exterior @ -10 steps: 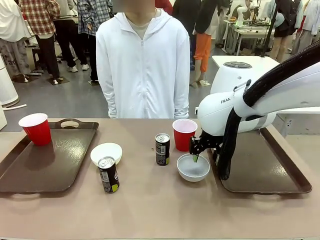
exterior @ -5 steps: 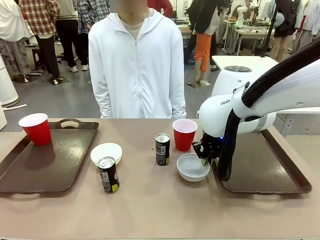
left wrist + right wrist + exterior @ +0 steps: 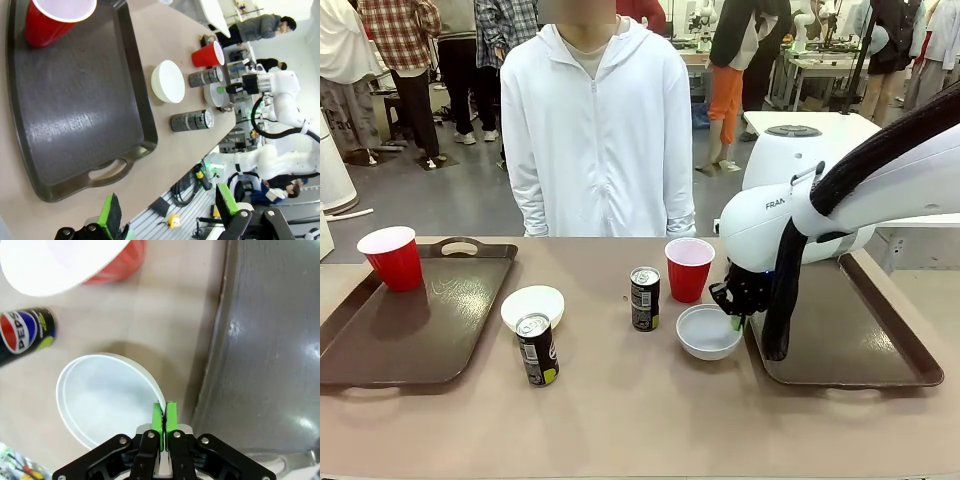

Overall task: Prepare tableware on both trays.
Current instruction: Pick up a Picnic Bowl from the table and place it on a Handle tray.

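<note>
My right gripper (image 3: pixel 737 318) (image 3: pixel 163 421) is shut on the near-right rim of the pale grey-white bowl (image 3: pixel 706 331) (image 3: pixel 102 395), right beside the right tray (image 3: pixel 860 345) (image 3: pixel 270 340). One red cup (image 3: pixel 689 268) (image 3: pixel 75 260) and a dark can (image 3: pixel 644 297) (image 3: pixel 22 332) stand just behind and left of that bowl. The cream-white bowl (image 3: pixel 532 305) (image 3: pixel 168 81) and a second can (image 3: pixel 537 348) (image 3: pixel 192 120) sit beside the left tray (image 3: pixel 410 325) (image 3: pixel 75 110), which holds the other red cup (image 3: pixel 391 257) (image 3: pixel 57 17). My left gripper (image 3: pixel 168 207) hangs open off that tray's near side.
A person in a white hooded jacket (image 3: pixel 603 130) stands at the far side of the table, hands out of sight. The right tray's floor is bare, and open tabletop (image 3: pixel 640 410) runs along the near edge.
My right gripper has closed its fingers onto the grey-white bowl's rim. The bowl has shifted slightly toward the right tray.
</note>
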Tool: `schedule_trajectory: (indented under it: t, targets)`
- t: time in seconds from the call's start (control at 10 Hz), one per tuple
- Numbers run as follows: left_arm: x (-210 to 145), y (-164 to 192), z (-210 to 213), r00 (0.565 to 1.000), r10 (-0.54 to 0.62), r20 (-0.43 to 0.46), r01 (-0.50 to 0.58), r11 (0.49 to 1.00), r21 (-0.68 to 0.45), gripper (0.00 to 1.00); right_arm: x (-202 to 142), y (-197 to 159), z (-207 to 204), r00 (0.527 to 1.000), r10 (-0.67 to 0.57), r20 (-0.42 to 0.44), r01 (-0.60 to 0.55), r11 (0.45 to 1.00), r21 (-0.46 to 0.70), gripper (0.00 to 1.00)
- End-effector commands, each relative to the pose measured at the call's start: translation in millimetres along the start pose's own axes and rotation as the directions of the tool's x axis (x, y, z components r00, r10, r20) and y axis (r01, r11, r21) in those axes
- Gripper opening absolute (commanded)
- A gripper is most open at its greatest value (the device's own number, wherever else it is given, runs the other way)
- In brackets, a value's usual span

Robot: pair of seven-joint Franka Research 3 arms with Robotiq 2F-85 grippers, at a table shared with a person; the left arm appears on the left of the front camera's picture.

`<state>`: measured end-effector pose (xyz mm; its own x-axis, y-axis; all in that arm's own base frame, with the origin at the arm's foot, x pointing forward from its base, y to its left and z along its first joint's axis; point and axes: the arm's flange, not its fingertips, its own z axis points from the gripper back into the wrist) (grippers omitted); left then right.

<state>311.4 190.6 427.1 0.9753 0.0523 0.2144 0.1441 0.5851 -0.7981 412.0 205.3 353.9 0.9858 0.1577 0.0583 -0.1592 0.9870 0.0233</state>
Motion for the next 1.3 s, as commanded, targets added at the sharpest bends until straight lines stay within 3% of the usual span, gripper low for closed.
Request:
schedule_trajectory:
  t: [0.0, 0.1, 0.3, 0.5, 0.6, 0.7, 1.0, 1.2]
  targets:
    - [0, 0, 2, 1.0, -0.002, 0.009, 0.002, 1.0, -0.013, 1.0, -26, -4, 36, 1.0, 0.009, -0.016, -0.01, 0.996, -0.084, 0.0]
    - [0, 0, 2, 1.0, -0.002, 0.009, 0.002, 1.0, -0.013, 1.0, -48, -9, 64, 1.0, 0.02, -0.018, -0.022, 0.996, -0.083, 0.0]
    - [0, 0, 2, 1.0, -0.002, 0.009, 0.002, 1.0, -0.013, 1.0, -90, -20, 125, 0.998, 0.022, 0.058, -0.02, 0.999, -0.031, 0.0]
    - [0, 0, 2, 1.0, -0.002, 0.009, 0.002, 1.0, -0.013, 1.0, -110, -33, 159, 0.994, -0.005, 0.108, 0.004, 1.0, 0.006, 0.0]
    - [0, 0, 2, 1.0, -0.002, 0.009, 0.002, 1.0, -0.013, 1.0, -112, -33, 164, 0.994, -0.006, 0.107, 0.002, 0.999, 0.039, 0.0]
    - [0, 0, 2, 1.0, -0.002, 0.009, 0.002, 1.0, -0.013, 1.0, -101, -23, 160, 0.995, -0.01, 0.095, 0.014, 0.999, -0.041, 0.0]
    - [0, 0, 2, 1.0, -0.002, 0.009, 0.002, 1.0, -0.013, 1.0, -112, -28, 174, 0.994, -0.013, 0.111, 0.016, 1.0, -0.023, 0.04]
    - [0, 0, 2, 1.0, -0.002, 0.009, 0.002, 1.0, -0.013, 1.0, -90, -77, 163, 0.991, 0.002, 0.136, 0.009, 0.997, -0.081, 0.04]
